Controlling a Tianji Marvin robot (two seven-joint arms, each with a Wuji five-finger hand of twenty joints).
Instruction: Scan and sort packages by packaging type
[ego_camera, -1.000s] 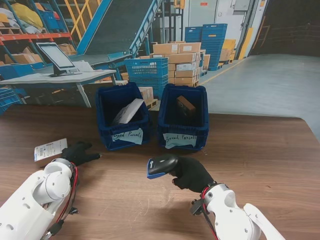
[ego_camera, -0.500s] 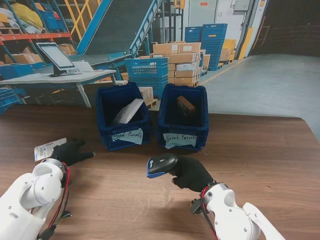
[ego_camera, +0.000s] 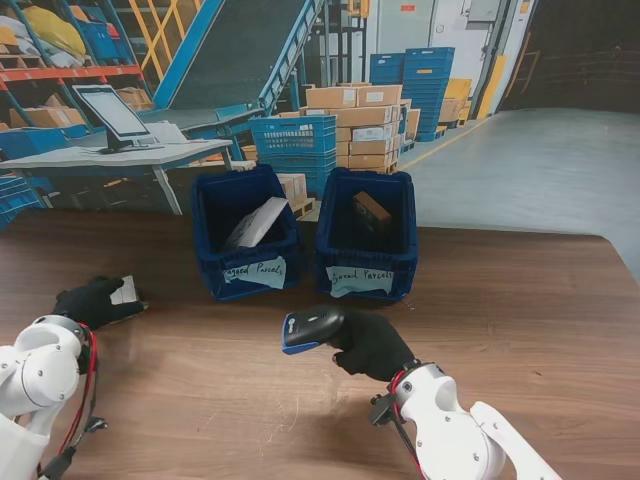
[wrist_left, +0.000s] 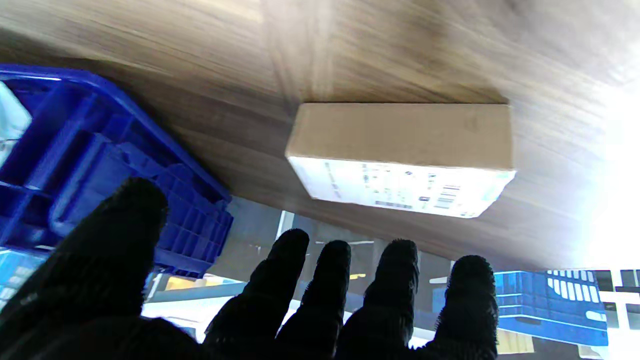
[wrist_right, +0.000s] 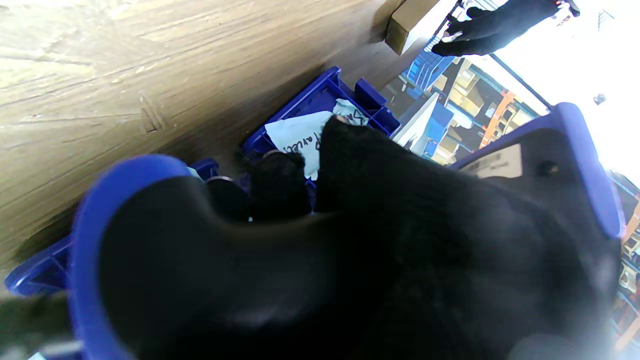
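- Stand view first: the left hand (ego_camera: 92, 300) sits out at nine o'clock on the wooden surface (ego_camera: 500, 300), draped over a small parcel (ego_camera: 124, 291), with only a white corner of it peeking out past the glove.
- Left wrist view fills in what the stand view hides: the parcel (wrist_left: 400, 157) is a flat cardboard box with a white printed label on its broad face, and it lies on the surface. The fingers (wrist_left: 395, 295) are spread apart and hover near it; no grip shows, so call that hand released.
- Stand view, six o'clock: the right hand (ego_camera: 372, 343) is clenched around a blue and black scanner (ego_camera: 310, 328), its head pointing toward nine o'clock.
- Right wrist view is almost swamped by the scanner (wrist_right: 350, 260) and the black glove, yet it catches the box and the other hand far off in a corner.
- At twelve o'clock stand two blue bins side by side with handwritten labels: the left bin (ego_camera: 243, 232) holds a white bagged parcel (ego_camera: 256, 222), the right bin (ego_camera: 367, 236) a brown box (ego_camera: 371, 209).
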